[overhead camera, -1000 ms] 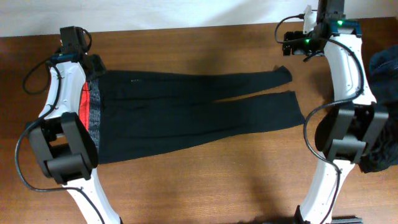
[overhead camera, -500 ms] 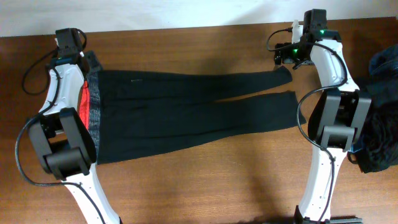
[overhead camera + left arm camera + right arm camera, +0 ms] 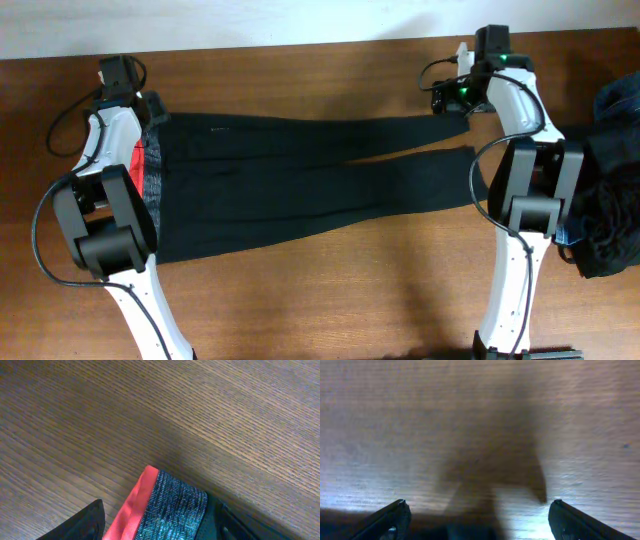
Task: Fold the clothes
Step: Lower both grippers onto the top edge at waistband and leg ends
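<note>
- The brown wooden counter (image 3: 330,290) carries everything.
- The black pants (image 3: 300,185) lie spread flat across its middle, with the legs side by side.
- A heap of dark and blue garments (image 3: 612,180) sits past the pants' hem end, apart from them.
- The grey waistband (image 3: 175,510), with its red edge (image 3: 134,507), finishes the pants' other end.
- The left fingers (image 3: 82,527) stand apart, straddling the pants' far waistband corner.
- The right fingers (image 3: 390,519) stand wide apart over bare counter, just beside the pants' far hem.
</note>
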`<move>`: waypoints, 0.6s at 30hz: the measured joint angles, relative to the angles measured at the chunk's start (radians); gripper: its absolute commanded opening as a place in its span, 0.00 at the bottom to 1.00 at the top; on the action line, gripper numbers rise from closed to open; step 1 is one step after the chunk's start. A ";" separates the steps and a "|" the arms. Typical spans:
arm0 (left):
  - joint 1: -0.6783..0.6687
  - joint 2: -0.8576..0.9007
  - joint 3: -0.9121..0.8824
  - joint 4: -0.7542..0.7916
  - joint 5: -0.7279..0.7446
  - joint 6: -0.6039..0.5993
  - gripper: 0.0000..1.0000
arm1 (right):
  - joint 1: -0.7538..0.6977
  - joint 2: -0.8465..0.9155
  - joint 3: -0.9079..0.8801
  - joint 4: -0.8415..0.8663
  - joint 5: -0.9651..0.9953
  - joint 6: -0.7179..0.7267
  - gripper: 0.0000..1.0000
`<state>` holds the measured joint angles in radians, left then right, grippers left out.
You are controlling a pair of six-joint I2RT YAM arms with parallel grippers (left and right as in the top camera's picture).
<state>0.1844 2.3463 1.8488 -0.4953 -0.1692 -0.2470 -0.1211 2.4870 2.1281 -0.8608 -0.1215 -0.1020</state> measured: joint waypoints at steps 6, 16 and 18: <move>0.000 0.000 0.000 0.007 0.000 0.000 0.69 | 0.008 0.001 0.000 -0.034 0.036 -0.002 0.93; 0.000 0.000 0.000 0.013 0.000 0.000 0.64 | 0.008 0.002 0.000 -0.075 0.072 -0.003 0.93; 0.000 0.001 0.000 0.013 0.000 0.000 0.62 | 0.008 0.002 0.000 -0.078 0.073 -0.003 0.92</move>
<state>0.1844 2.3474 1.8488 -0.4824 -0.1692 -0.2470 -0.1131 2.4886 2.1281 -0.9386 -0.0486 -0.1047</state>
